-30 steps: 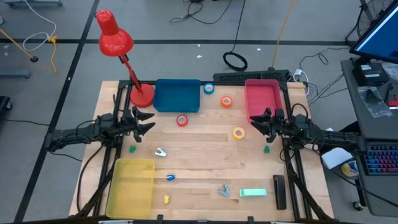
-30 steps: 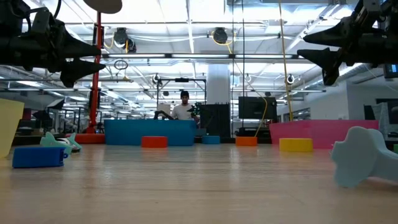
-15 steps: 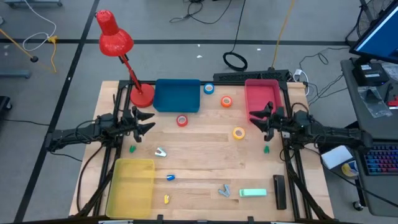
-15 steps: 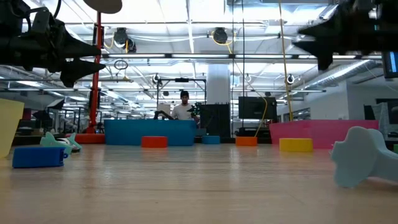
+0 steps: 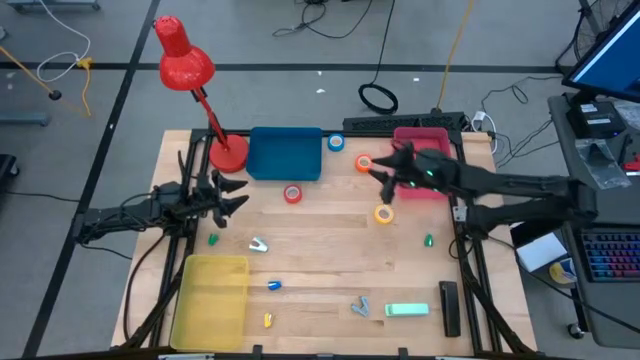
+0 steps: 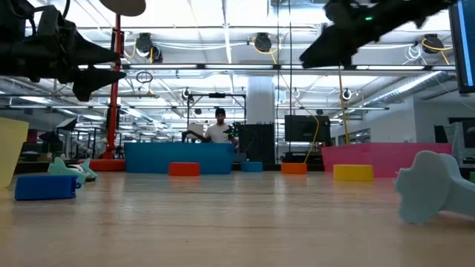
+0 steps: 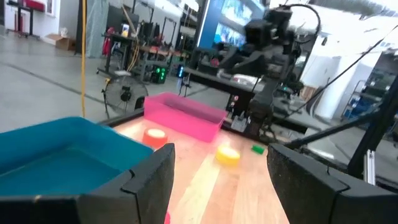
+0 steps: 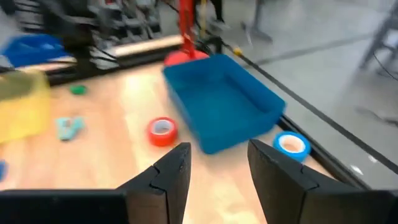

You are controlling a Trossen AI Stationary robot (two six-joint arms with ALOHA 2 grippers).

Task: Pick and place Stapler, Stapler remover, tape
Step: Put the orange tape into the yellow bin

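Four tape rolls lie flat on the wooden table: blue (image 5: 335, 142), orange (image 5: 363, 162), red (image 5: 292, 194) and yellow (image 5: 384, 213). A mint-green stapler (image 5: 407, 311) and a pale blue stapler remover (image 5: 360, 306) lie near the front edge. My right gripper (image 5: 376, 172) hangs open, high above the table near the orange roll; its wrist view (image 8: 217, 155) looks past the red roll (image 8: 162, 131) and the blue roll (image 8: 291, 144). My left gripper (image 5: 240, 200) waits open at the left side, level, with nothing between its fingers.
A blue bin (image 5: 285, 153) and a pink bin (image 5: 422, 158) stand at the back, and a yellow bin (image 5: 212, 300) at the front left. A red lamp (image 5: 228, 152) stands at the back left. A black oblong (image 5: 449, 305), a whitish remover (image 5: 258, 243) and small coloured bits lie about.
My right gripper has risen and swung from the table's right edge toward the left and far side, ending beside the orange roll in front of the pink bin. It has tipped to point slightly down. The tape rolls and other things have stayed in place.
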